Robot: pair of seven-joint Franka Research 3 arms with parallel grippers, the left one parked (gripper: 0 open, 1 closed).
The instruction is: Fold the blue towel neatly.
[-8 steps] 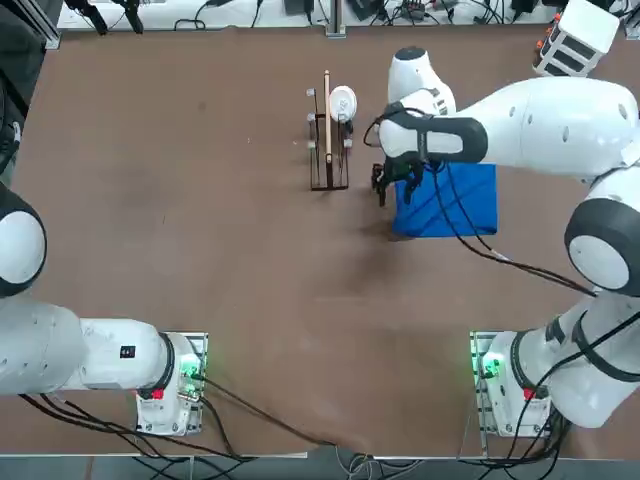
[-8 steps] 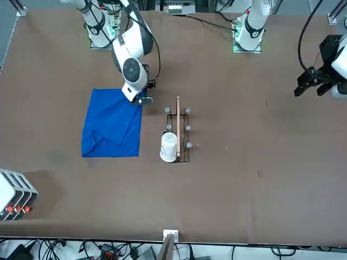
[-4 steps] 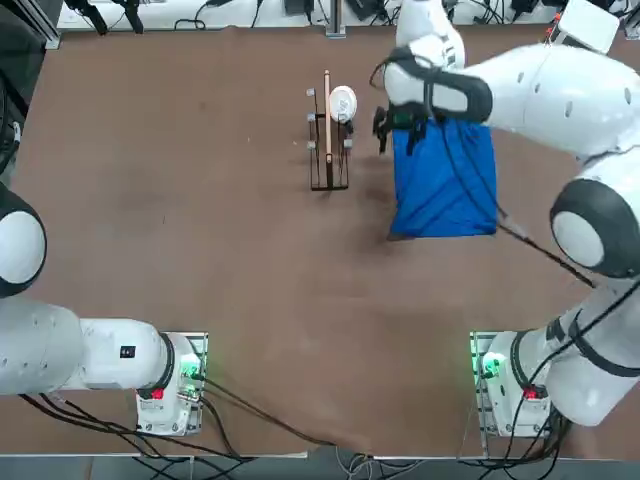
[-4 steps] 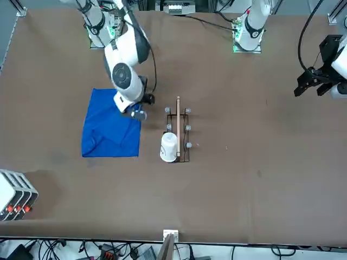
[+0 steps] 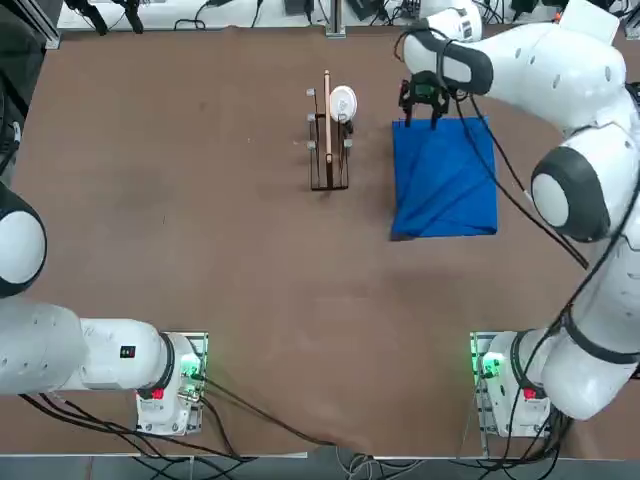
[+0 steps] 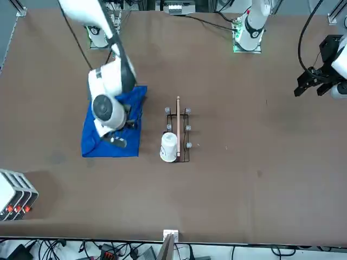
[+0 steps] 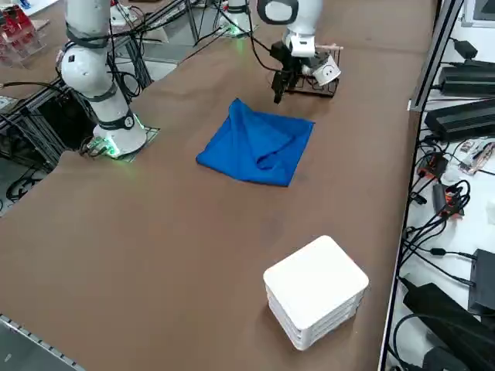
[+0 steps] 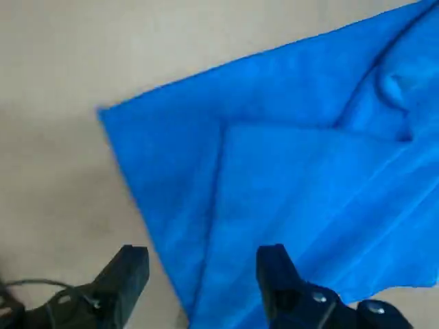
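"Blue towel [image 5: 445,190]: lies on the table [image 5: 260,260], in front of the right arm. Any grip on it?"

"None. Right gripper [image 8: 204,253] above the far edge, fingers [image 8: 276,277] wide apart, nothing pinched. What to fear from here?"

"Catching just the top layer, with too shallow a reach. Or going too deep: pressing on the table, bunching cloth. Might also drag the whole towel sideways, with nothing pinning it down. Expect a crooked fold if pulled off-line."

"And the material?"

"Soft, matte, plain-weave look. Bends easily, by the look of it; likely to keep small ridges. Roughly rectangular outline, one sharp corner, overlapped layers, a curled crease near one side. Better to flatten that first."

"Nearby stuff?"

"Wire rack [image 6: 185,130] with a smooth, round white cup [image 6: 168,147], well clear of the cloth. Keep any sweep short on that side."
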